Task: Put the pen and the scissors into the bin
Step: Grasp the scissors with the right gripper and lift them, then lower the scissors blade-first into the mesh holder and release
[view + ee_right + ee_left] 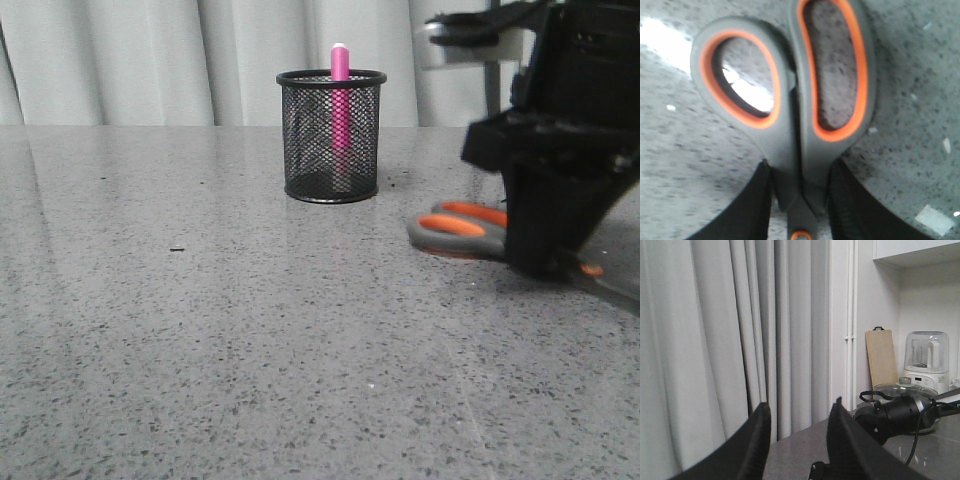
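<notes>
The magenta pen (340, 75) stands upright inside the black mesh bin (331, 140) at the back middle of the table, its whitish cap above the rim. The scissors (460, 225) lie flat on the table to the right of the bin, handles pointing left. My right gripper (545, 265) is down on them. In the right wrist view its fingers (800, 167) press both sides of the scissors (800, 150) at the neck, just above the orange pivot dot. My left gripper (800, 407) is open, empty, raised and facing the curtain. It is out of the front view.
The grey speckled table (200, 350) has a small dark speck (177, 249) at left. A white curtain (150, 60) hangs behind. The left wrist view shows a black arm part (900, 412), a cutting board (881, 357) and a blender (925, 360).
</notes>
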Tool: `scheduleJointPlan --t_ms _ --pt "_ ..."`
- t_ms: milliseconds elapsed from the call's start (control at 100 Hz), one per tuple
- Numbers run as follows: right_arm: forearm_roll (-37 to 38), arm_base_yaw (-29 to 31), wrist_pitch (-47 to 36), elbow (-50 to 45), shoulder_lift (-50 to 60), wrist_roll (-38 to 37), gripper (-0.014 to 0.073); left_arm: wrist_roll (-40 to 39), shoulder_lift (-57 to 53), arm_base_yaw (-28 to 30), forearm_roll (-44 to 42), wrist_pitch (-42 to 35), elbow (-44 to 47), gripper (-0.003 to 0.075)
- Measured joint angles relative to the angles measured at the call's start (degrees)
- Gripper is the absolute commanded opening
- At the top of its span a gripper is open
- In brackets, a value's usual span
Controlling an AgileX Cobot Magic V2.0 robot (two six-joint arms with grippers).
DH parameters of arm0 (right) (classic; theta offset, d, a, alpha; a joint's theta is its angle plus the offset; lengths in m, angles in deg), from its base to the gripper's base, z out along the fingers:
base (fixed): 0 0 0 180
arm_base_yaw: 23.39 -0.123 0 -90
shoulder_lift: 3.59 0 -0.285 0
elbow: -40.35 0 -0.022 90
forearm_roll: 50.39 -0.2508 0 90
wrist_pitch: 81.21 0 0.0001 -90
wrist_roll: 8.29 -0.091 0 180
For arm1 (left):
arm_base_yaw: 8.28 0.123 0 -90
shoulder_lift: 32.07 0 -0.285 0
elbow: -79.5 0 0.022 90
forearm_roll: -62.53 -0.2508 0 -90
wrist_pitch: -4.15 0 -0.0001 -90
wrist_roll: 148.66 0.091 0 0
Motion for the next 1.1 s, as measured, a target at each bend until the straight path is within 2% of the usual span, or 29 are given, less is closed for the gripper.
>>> scheduleJointPlan --t_ms 90,160,350,620,830,1100 --pt "-1.7 -0.2 -0.9 5.3 3.3 0.0 -0.0065 0.0 0.0 0.0 0.0 1.0 0.0 0.0241" --pt "-2.5 -0.2 -5.6 10.3 7.0 0.0 -0.0065 0.0 0.0 0.0 0.0 2.0 0.0 0.0241" --pt "-3.0 -0.2 -31.0 14.9 11.4 0.0 -0.0073 -0.1 0.0 0.0 0.0 2.7 0.0 0.0241" --pt "-7.5 -0.2 -57.1 9.6 1.1 0.0 -0.0073 -0.1 0.0 0.0 1.1 3.6 0.0 0.0241" --pt "-8.5 -0.6 -62.6 9.0 -5.8 0.0 -0.0073 -0.1 0.0 0.0 1.6 7.6 0.0 0.0241" --pt "-8.9 -4.7 -67.7 9.0 -7.5 0.0 -0.0073 -0.1 0.0 0.0 1.6 8.0 0.0 0.0241"
